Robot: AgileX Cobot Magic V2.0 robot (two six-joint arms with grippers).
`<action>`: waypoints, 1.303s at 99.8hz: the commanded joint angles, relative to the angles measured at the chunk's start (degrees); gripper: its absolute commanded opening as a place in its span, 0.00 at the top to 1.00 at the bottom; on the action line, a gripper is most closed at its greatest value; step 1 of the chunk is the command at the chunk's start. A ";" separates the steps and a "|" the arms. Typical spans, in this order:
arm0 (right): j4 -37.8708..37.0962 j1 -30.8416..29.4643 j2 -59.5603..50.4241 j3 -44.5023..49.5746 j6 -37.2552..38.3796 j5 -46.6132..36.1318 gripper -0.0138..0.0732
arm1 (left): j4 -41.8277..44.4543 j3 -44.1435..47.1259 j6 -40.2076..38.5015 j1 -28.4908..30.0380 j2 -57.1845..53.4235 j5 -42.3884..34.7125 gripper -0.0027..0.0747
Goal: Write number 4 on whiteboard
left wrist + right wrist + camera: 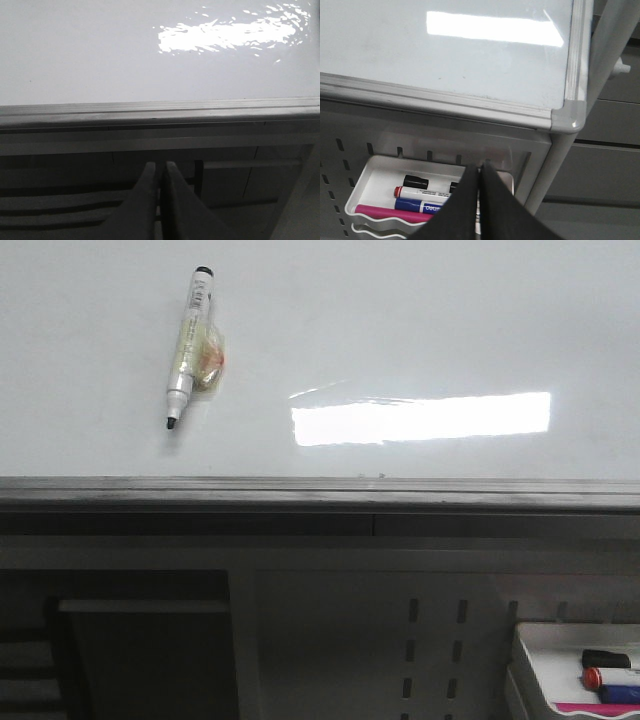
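The whiteboard [420, 320] fills the upper front view, glossy white with a bright rectangular glare and a grey lower rim [320, 490]. The number 4 is out of view; the board's surface shows no strokes. A white marker [190, 335] with a black end clings to the board's upper left, bare tip down, a yellowish lump beside it. My left gripper [160, 165] is shut on nothing, below the whiteboard [100, 50] rim. The right gripper [480, 164] is shut and empty too, under the whiteboard [430, 65] at its corner. Neither gripper shows in the front view.
A small white tray [535, 660] hangs on the perforated panel under the board's right end. This tray [367, 172] holds a red-capped marker [420, 192], a blue marker [417, 205], a pink item [380, 212] and a black cap [416, 181]. A grey frame post [560, 160] stands beside it.
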 commanded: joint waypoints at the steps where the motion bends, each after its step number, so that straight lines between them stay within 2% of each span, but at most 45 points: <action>1: -0.90 0.06 -0.92 1.44 -0.10 -2.32 0.89 | -0.86 2.04 -0.56 0.06 -1.28 -2.74 0.99; 116: -0.90 0.06 -0.92 1.44 -0.10 -2.32 0.89 | -0.86 2.04 -0.56 0.06 -1.28 -2.74 0.99; 130: -1.41 0.06 -0.92 1.44 -0.10 -3.10 0.89 | 2.87 2.04 0.15 0.06 -1.28 -4.95 0.99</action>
